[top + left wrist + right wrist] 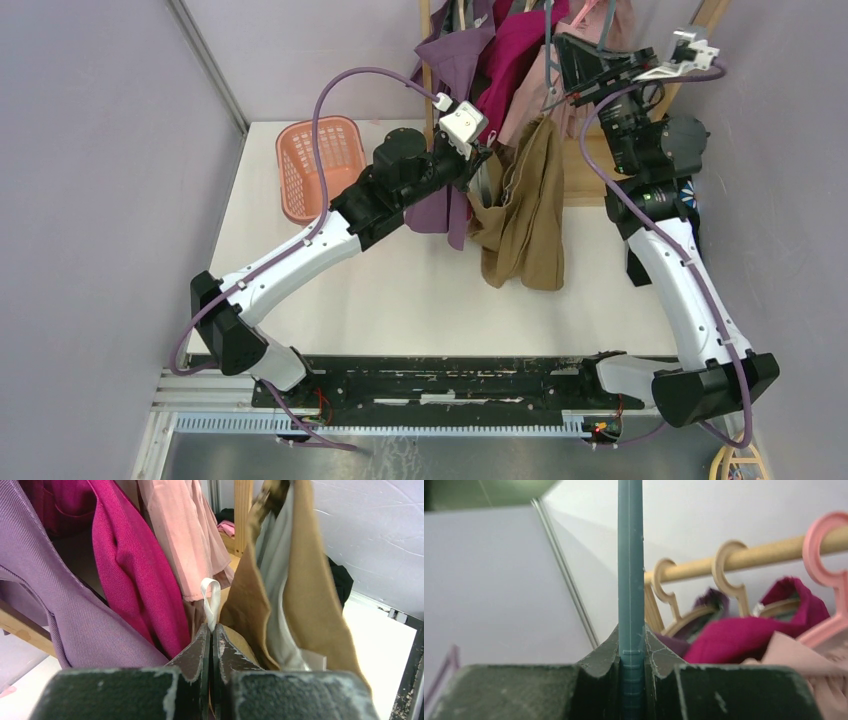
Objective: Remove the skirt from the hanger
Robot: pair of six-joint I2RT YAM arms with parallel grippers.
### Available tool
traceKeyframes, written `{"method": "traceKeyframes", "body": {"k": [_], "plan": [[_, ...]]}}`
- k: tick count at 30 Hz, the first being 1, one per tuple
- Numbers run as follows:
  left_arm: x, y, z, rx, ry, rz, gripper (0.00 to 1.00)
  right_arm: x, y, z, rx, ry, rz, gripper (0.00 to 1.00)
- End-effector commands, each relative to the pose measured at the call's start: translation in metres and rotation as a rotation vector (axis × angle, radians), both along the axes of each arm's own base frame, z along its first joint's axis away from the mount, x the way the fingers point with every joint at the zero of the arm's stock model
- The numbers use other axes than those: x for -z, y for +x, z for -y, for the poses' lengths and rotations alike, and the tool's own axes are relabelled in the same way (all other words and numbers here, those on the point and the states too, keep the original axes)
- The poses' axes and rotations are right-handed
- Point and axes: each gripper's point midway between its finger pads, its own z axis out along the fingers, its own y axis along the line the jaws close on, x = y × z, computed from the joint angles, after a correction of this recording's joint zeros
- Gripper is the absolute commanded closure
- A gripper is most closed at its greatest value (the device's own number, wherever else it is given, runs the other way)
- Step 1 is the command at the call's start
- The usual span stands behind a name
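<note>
A tan skirt (525, 205) with a pale lining hangs in front of the clothes rack, its lower end on the table. My left gripper (483, 152) is shut on the skirt's white hanging loop (210, 600) at the waistband, with tan fabric (300, 580) just right of the jaws. My right gripper (572, 62) is held high by the rail and is shut on a grey-blue hanger (630, 565), which runs straight up between the jaws. The hanger's lower part shows in front of the clothes in the top view.
A wooden rail (744, 557) carries tan and pink hangers with purple (450, 60), magenta (520, 50) and pink garments (185, 540). An orange basket (315, 165) stands at the table's back left. White walls close in on both sides.
</note>
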Motion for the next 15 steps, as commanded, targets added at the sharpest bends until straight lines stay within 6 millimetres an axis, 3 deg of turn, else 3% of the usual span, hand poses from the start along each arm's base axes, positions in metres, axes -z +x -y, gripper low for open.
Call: {"method": "traceKeyframes", "body": {"k": [1,6,13,15], "plan": [[-0.033,-0.004,-0.014,-0.026,-0.029,0.088,0.97,-0.096,-0.068,0.014,-0.109,0.226,0.283,0.99],[-0.03,-0.005,-0.017,-0.034,-0.02,0.081,0.97,-0.1,-0.066,0.009,-0.209,0.311,0.275,0.99],[-0.038,-0.005,-0.014,-0.023,-0.033,0.087,0.97,-0.105,-0.074,0.004,-0.213,0.256,0.271,0.99],[-0.049,-0.007,-0.017,-0.023,-0.034,0.104,0.97,-0.103,-0.073,0.006,-0.167,0.212,0.263,0.99]]}}
